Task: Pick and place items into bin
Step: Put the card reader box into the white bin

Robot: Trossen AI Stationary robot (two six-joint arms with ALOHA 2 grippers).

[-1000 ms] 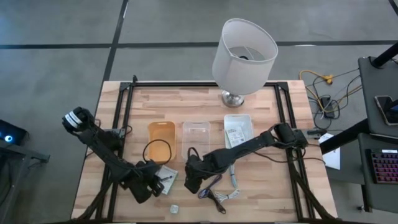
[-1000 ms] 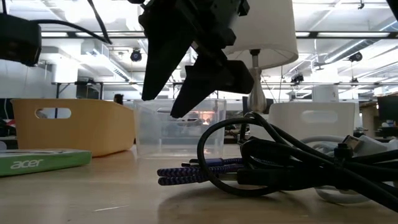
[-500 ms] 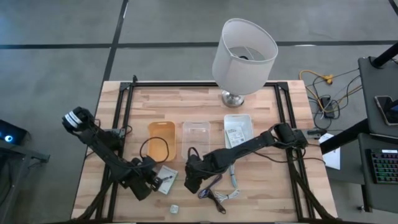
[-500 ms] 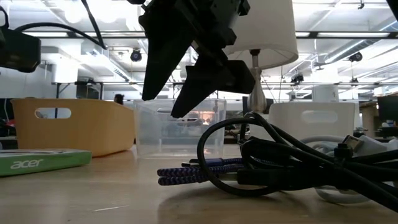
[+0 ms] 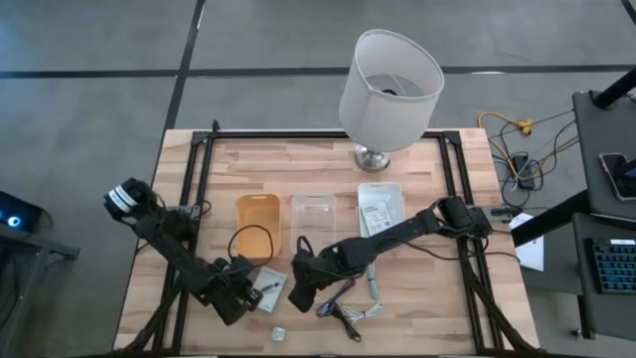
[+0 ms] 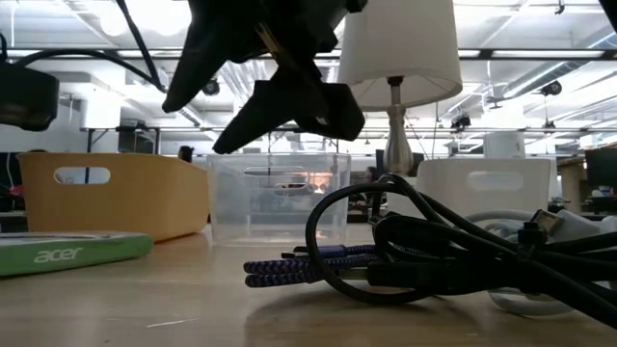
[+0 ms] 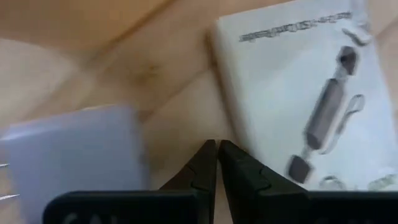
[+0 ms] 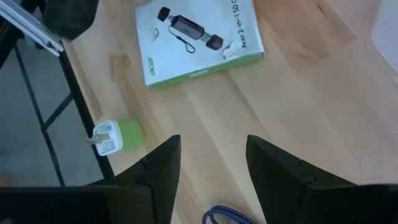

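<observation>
A white flat packet with a green edge lies flat on the wood. My left gripper is shut, low beside the packet's left edge, with a pale grey block at its other side. My right gripper hangs open above bare table between the packet and the black and purple cords. A small green-and-white plug lies near the near edge. My left gripper's shut fingertips point down at the table right beside the packet's edge. I cannot tell whether they touch the packet or the wood.
Three bins stand in a row mid-table: orange with a black cord loop at its near end, clear, white holding a packet. The large white lamp stands at the far edge. Bare wood lies along the near edge.
My right gripper has moved a little toward the table's left and tipped. My left gripper has shifted slightly toward the packet, and the packet has slid a short way toward the right.
</observation>
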